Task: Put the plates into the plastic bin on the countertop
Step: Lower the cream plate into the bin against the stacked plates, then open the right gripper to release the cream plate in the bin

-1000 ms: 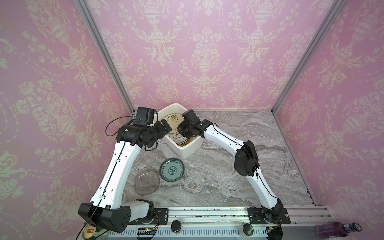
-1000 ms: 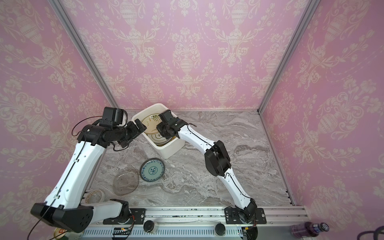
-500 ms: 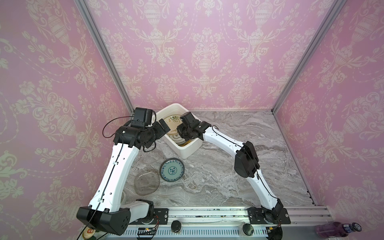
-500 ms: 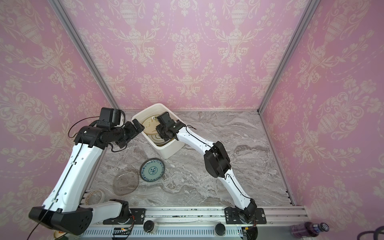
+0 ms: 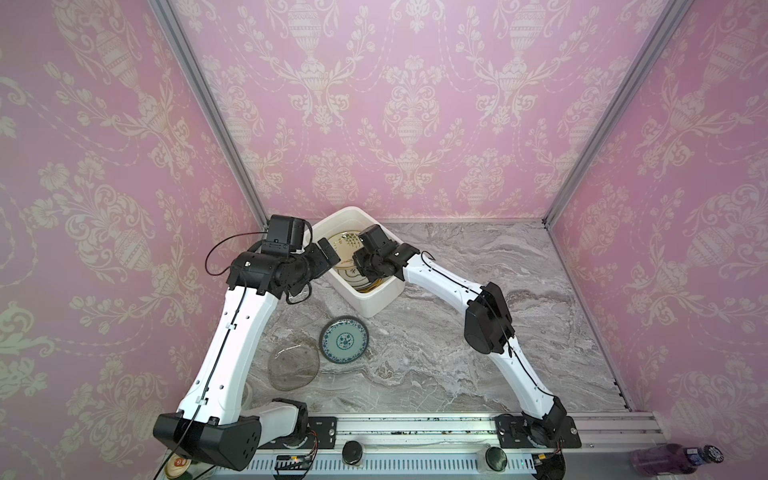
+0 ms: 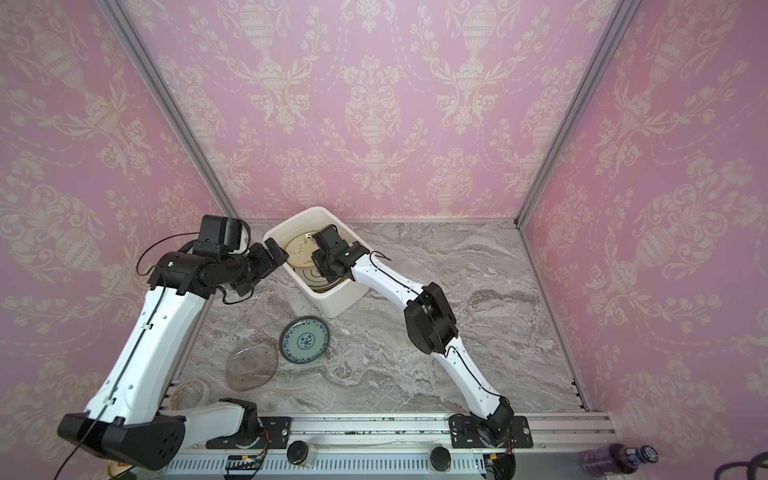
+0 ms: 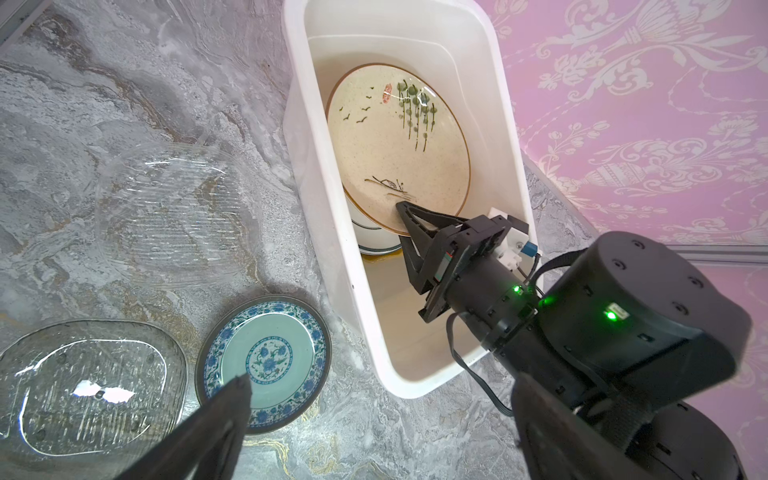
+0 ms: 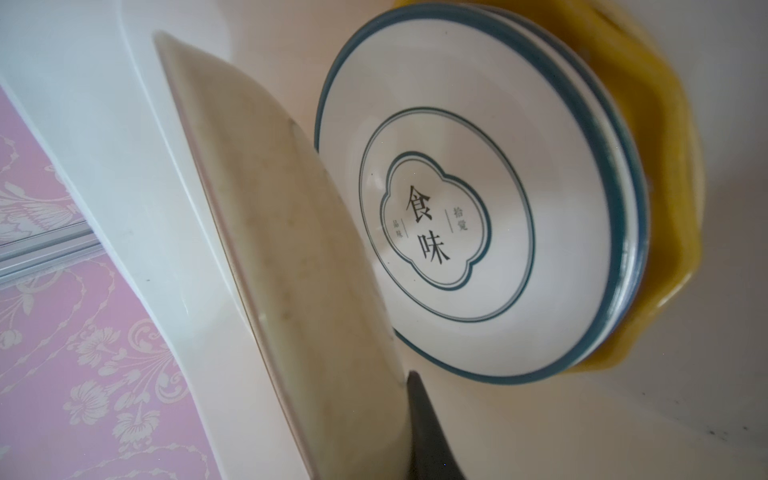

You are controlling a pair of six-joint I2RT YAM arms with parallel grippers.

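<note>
So the right fingers (image 7: pixel 405 220) were down inside the bin (image 7: pixel 340 266), clamped on the near rim of the cream plate (image 7: pixel 395 145) with the green sprigs. The plate hung tilted, its far edge up near the bin wall, partly over the stack of white blue-rimmed plates (image 8: pixel 457 208) sitting on a yellow plate (image 8: pixel 665 208).

If it were me, I'd lower the gripped edge gently until the plate lies flat on the stack, and only then let go. Dropping it from a tilt risks a chip or a slide off-centre. Watch the lower finger too, since it sits under the rim and could get pinched.

The left fingers (image 5: pixel 327 252) were spread wide and empty, hovering just outside the bin's rim. A teal plate (image 7: pixel 266 361) and two glass plates (image 7: pixel 91 390) still lay on the bench (image 5: pixel 457 332).
</note>
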